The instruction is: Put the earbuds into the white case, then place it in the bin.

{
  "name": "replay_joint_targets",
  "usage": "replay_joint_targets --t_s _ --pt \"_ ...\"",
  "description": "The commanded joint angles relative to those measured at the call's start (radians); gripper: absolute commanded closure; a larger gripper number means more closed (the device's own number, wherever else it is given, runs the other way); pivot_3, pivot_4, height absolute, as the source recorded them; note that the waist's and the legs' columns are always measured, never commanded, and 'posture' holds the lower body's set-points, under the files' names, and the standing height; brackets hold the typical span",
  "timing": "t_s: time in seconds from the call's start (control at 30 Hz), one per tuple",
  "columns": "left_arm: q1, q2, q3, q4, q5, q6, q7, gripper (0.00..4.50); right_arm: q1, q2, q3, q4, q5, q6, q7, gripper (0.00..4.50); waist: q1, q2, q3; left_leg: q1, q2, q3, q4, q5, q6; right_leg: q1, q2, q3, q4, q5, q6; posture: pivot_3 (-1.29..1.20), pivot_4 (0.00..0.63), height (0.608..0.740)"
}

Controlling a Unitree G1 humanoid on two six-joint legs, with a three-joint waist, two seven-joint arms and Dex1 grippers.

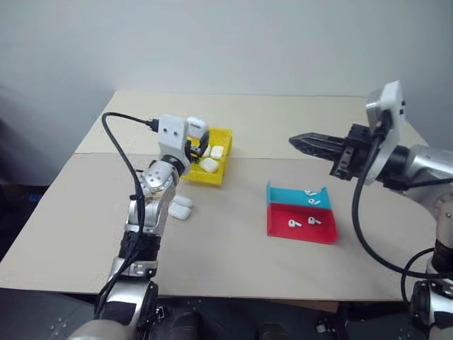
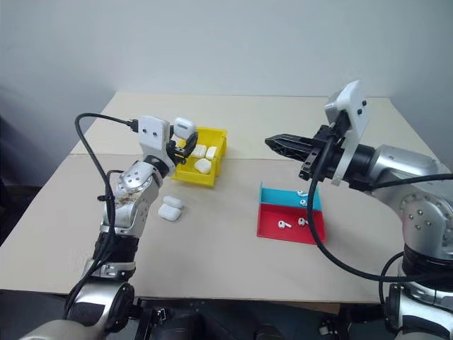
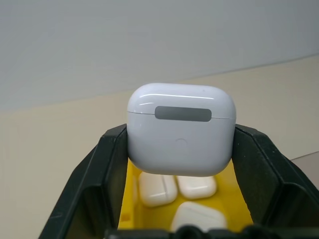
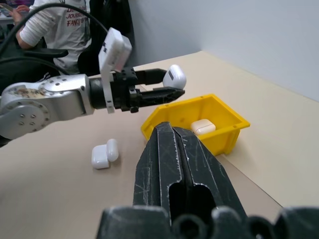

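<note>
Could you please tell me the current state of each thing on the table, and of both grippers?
Left gripper: shut on held case.
Held case: lid closed, above the bin.
Bin: three closed cases inside.
Table case: one, lid open.
Tray: four loose earbuds.
Right gripper: shut, holding nothing.
</note>
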Motion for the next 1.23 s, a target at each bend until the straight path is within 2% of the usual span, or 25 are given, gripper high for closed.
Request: replay_joint_targets --t_s 0.03,0.27,0.43,0.5,0.6,0.7,0.87,0.93,1.03,1.13,1.23 --pt "-0.093 -0.011 -0.005 0.164 0.041 -0.112 0.031 1.69 0.023 -0.007 -0.016 -0.045 0.013 -0.003 -0.040 4.49 0.002 0.000 0.000 0.000 0.000 0.000 0.000 0.000 0.000 0.000 0.000 0.000 0.000 0.000 0.000 0.00 0.150 0.740" --pt "-0.175 -0.029 -0.009 0.375 0.040 -0.211 -0.017 1.69 0.068 -0.045 0.021 -0.059 -0.023 -0.029 -0.044 4.49 -0.001 0.000 0.000 -0.002 0.000 0.000 0.000 0.000 0.000 -0.001 0.000 0.000 -0.001 0.000 0.000 0.00 0.150 0.740" --pt "-0.176 -0.024 -0.014 0.353 0.036 -0.211 -0.063 0.05 0.070 -0.043 0.030 -0.059 -0.022 -0.030 -0.052 4.50 -0.003 0.000 0.000 -0.002 0.000 0.000 0.000 0.000 0.000 -0.001 0.000 0.000 0.000 0.000 0.000 0.00 0.150 0.740" --pt "-0.161 -0.011 -0.004 0.306 0.027 -0.196 -0.077 0.01 0.073 -0.044 0.033 -0.057 -0.025 -0.033 -0.051 4.50 -0.002 0.000 0.000 -0.002 0.000 0.000 0.000 0.000 0.000 -0.001 0.000 0.000 0.000 0.000 0.000 0.00 0.150 0.740" --pt "-0.117 0.018 0.012 0.184 0.015 -0.194 -0.090 0.01 0.105 -0.039 0.027 -0.046 -0.056 -0.090 -0.027 4.50 -0.003 0.000 0.000 -0.002 0.000 0.000 0.000 0.000 0.000 -0.001 0.000 0.000 0.000 0.000 0.000 0.00 0.150 0.740" --pt "-0.024 0.092 0.047 -0.036 -0.080 -0.100 -0.202 0.01 0.166 -0.004 0.067 0.001 -0.166 -0.226 -0.015 4.50 -0.009 0.000 0.000 -0.002 0.000 0.000 -0.001 0.001 -0.001 -0.001 0.000 0.000 -0.001 0.000 0.000 0.00 0.150 0.740" --pt "0.249 0.304 0.089 -0.483 -0.248 0.139 -0.398 0.01 0.218 -0.006 0.172 0.096 -0.301 -0.346 0.050 4.50 -0.026 0.001 0.000 0.000 0.001 0.001 -0.001 0.003 -0.004 -0.001 0.000 0.001 0.000 0.000 0.000 0.00 0.150 0.740" --pt "0.400 0.412 0.152 -0.667 -0.339 0.220 -0.479 0.01 0.252 -0.042 0.214 0.111 -0.357 -0.413 0.123 4.50 -0.026 0.001 0.000 0.001 0.001 0.001 -0.002 0.002 -0.004 -0.001 0.000 0.001 0.000 0.000 0.000 0.00 0.150 0.740" --pt "0.542 0.496 0.252 -0.831 -0.463 0.330 -0.506 0.01 0.309 -0.076 0.211 0.109 -0.372 -0.474 0.207 4.50 -0.020 0.001 0.000 0.001 0.001 0.001 -0.002 0.002 -0.004 -0.001 0.000 0.001 0.000 0.000 0.000 0.00 0.150 0.740" --pt "0.688 0.558 0.377 -0.958 -0.574 0.421 -0.527 0.01 0.379 -0.116 0.184 0.085 -0.363 -0.498 0.280 4.50 -0.014 0.000 0.000 0.003 0.001 0.000 -0.002 0.002 -0.003 0.002 0.000 0.000 0.000 0.000 0.000 0.00 0.150 0.740" --pt "0.787 0.580 0.475 -1.002 -0.654 0.465 -0.533 0.01 0.442 -0.151 0.144 0.059 -0.349 -0.504 0.321 4.50 -0.014 0.000 0.000 0.008 0.001 0.001 -0.002 0.001 -0.003 0.006 0.000 0.000 0.000 0.000 0.000 0.00 0.150 0.740"
